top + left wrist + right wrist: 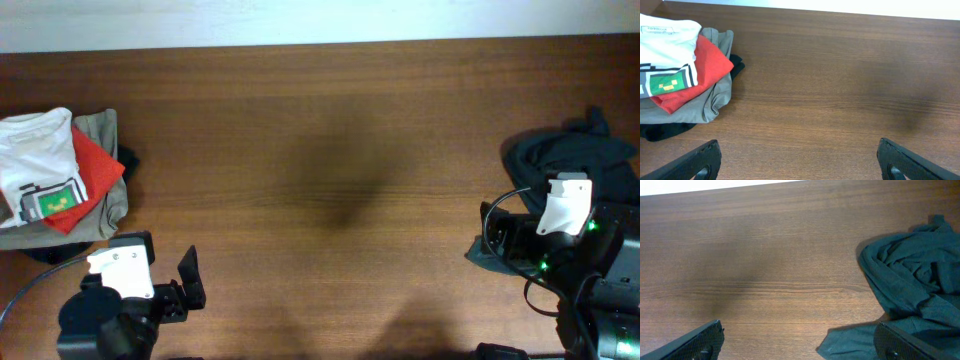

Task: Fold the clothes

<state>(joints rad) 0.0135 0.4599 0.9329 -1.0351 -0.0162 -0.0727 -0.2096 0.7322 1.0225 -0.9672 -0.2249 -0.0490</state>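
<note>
**One garment left to fold**

Both my arms sit at the near edge of the worktop (320,130). My left jaws and right jaws are spread wide, with nothing in either.

At the worktop's left end is the stack (60,180): white shirt (665,45) on top, red piece (710,70) under it, grey one (720,95) below, something black at the bottom. That part looks done, if a bit loose.

At the worktop's right end the dark green garment (910,280) lies crumpled, not yet folded, just beside my right jaws. I reckon this last one needs spreading flat on the worktop's bare middle, then folding.
</note>
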